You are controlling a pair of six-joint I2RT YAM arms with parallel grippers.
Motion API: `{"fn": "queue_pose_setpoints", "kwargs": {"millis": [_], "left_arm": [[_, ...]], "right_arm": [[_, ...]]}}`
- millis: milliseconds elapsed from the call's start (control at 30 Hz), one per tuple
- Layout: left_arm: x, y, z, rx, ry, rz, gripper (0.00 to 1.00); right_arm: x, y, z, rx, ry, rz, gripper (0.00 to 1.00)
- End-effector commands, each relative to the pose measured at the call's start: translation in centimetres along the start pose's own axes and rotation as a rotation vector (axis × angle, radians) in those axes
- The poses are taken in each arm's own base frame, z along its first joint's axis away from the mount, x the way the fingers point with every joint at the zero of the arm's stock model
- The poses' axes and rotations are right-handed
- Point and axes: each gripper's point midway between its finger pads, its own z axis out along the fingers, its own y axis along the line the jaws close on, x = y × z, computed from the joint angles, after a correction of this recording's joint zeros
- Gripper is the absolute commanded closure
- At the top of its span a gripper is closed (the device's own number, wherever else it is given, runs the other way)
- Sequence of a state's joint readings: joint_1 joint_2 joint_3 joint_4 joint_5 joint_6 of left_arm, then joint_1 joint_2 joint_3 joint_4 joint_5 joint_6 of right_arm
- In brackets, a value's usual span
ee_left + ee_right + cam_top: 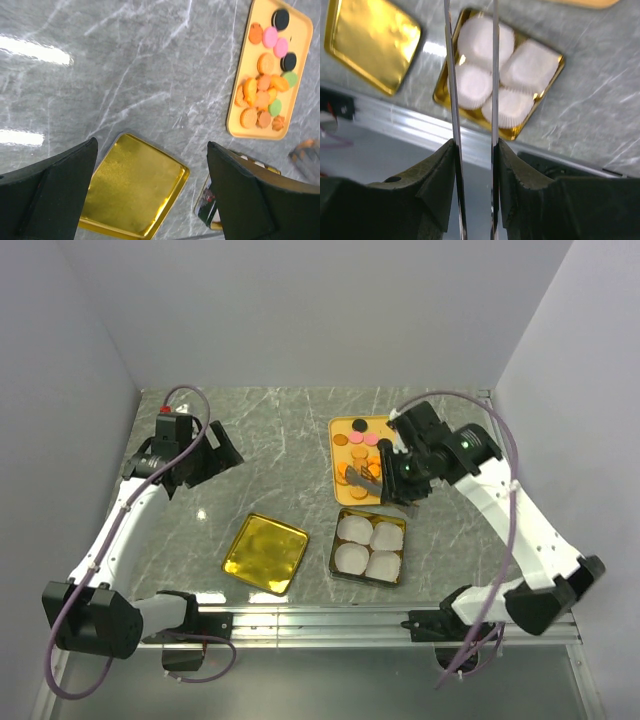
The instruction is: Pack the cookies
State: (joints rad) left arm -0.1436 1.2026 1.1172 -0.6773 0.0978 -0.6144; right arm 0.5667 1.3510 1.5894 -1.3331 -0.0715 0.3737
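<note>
While the left tool [151,146] gapes empty, the right tool [470,30] stands narrowly parted.

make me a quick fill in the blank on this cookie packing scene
The gold tin holds ___ white paper cups.
The ___ end effector holds the metal tongs.
The left end effector is wide ___.
The cookies lie on the yellow tray, ___ in the cups.
Missing: four; right; open; none.

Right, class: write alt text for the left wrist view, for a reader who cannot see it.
The left gripper hangs wide open over a grey marble table, a gold tin seen between its black fingers. At upper right, a yellow tray holds orange, pink, green and black cookies.
</note>
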Motion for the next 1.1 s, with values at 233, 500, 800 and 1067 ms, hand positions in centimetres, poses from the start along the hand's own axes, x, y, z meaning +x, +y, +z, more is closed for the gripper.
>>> {"fn": "queue_pose_setpoints", "kwargs": {"millis": [233, 500, 800, 1067], "left_arm": [[-6.4, -1.5, -6.8, 0.04, -0.459, 0.055, 0.03], [-5.4, -2.8, -8.8, 0.143, -0.466, 0.08, 0.01], [-3.6, -2.9, -8.9, 0.18, -0.403, 0.083, 0.0], [-3.5, -3.1, -9.0, 0.197, -0.403, 0.086, 0.01]], "right_arm": [[6.7, 0.6, 0.0, -0.143, 0.046, -0.031, 0.69], [7.3, 0.0, 2.4, -0.108, 0.065, -0.038, 0.7], [8.0, -1.0, 3.7, -0.065, 0.094, -0.064, 0.66], [7.9, -1.5, 3.7, -0.041, 0.089, -0.069, 0.5]]}}
